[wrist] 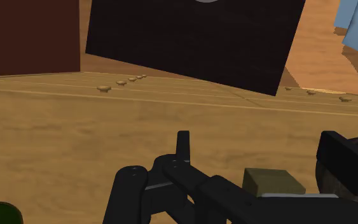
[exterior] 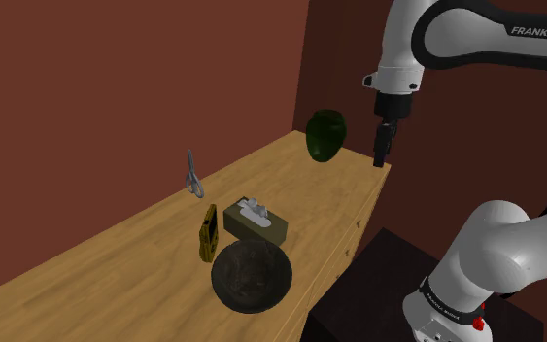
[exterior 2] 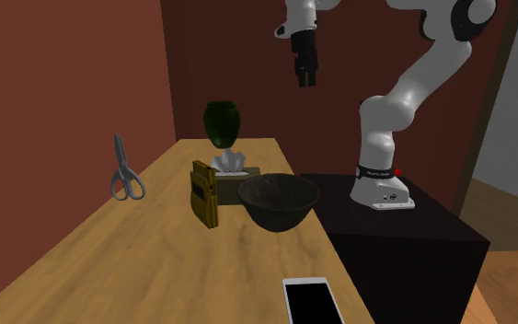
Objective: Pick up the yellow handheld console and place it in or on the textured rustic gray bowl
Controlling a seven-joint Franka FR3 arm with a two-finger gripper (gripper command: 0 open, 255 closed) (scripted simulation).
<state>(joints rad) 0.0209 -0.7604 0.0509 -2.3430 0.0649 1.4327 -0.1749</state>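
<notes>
One arm [exterior: 436, 29] arches high, pincer [exterior: 382, 148] pointing down above the table [exterior: 116, 262].

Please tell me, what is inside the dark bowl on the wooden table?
Nothing lies inside the bowl: the shoulder view shows its bare dark interior. The yellow console stands outside, beside it. In the second exterior view its wall hides the bottom.

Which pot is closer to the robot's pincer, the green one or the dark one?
The green vase at the table's far end is closer to the pincer. The dark bowl sits farther away, beside the yellow console.
</notes>
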